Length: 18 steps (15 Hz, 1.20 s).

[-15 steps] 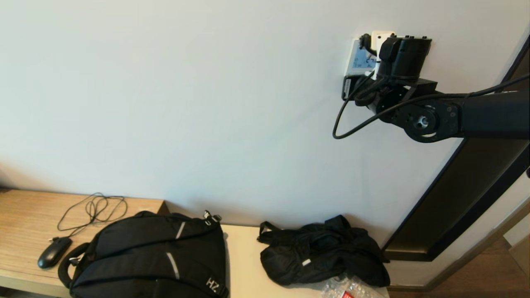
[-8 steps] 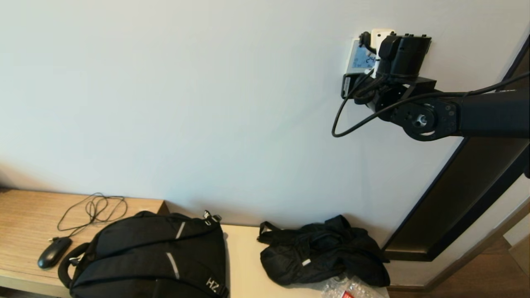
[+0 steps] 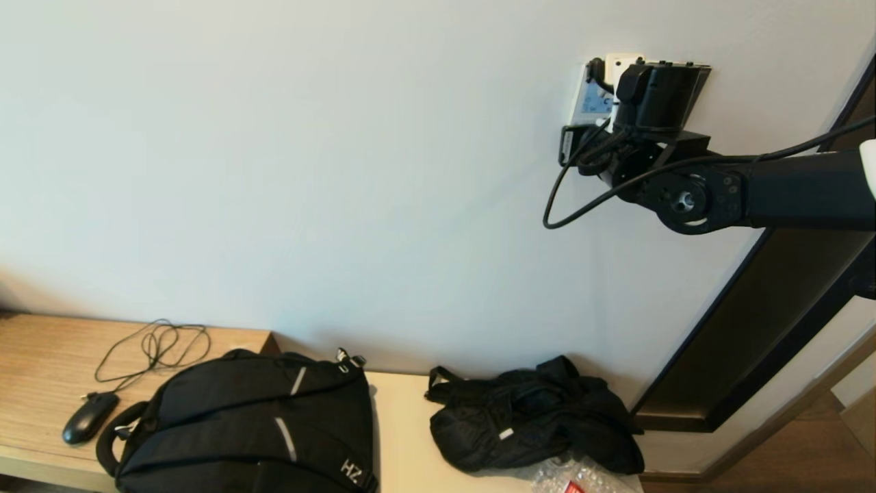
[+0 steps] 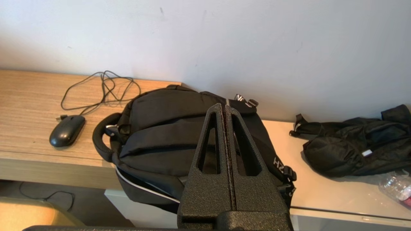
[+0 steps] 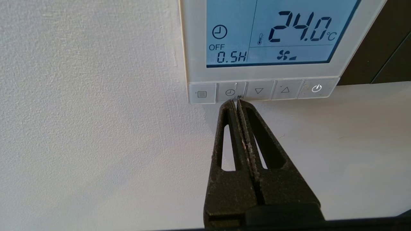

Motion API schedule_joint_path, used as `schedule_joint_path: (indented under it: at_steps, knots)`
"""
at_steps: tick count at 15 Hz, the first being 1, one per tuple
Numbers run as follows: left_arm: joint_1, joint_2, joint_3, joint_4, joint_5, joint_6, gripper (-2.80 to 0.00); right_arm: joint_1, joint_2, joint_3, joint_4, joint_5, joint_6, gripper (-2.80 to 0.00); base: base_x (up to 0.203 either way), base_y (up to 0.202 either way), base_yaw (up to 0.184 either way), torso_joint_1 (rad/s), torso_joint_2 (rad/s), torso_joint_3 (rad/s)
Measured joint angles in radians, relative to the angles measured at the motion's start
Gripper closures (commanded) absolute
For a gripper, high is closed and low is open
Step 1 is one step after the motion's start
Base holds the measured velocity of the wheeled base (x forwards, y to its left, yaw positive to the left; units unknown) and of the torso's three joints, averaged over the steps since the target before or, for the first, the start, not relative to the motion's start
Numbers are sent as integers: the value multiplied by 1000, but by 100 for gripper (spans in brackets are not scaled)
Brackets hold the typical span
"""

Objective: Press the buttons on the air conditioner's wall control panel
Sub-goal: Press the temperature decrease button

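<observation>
The white wall control panel has a pale blue screen reading 24.0 °C, OFF 0.5H and a fan sign. A row of buttons runs along its lower edge: menu, clock, down arrow, up arrow, power. My right gripper is shut, and its tips touch the lower right corner of the clock button. In the head view the right arm reaches up the wall and hides most of the panel. My left gripper is shut and empty, parked low above the backpack.
A black backpack, a black mouse with its loose cable, a black crumpled bag and a clear plastic bottle lie on the wooden bench and the white surface beside it below. A dark frame runs down the wall at the right. A dark surface borders the panel.
My right arm has shifted a little to the left along the wall, and its wrist now covers more of the panel's screen. The left arm has not moved.
</observation>
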Motion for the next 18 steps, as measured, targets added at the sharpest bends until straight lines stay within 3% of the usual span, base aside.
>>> schedule_joint_path:
  at_steps: [18]
  knots:
    - [0, 0, 0, 0, 0, 0, 0, 13, -56, 84, -37, -2, -3, 0, 0, 0, 0, 0, 0, 0]
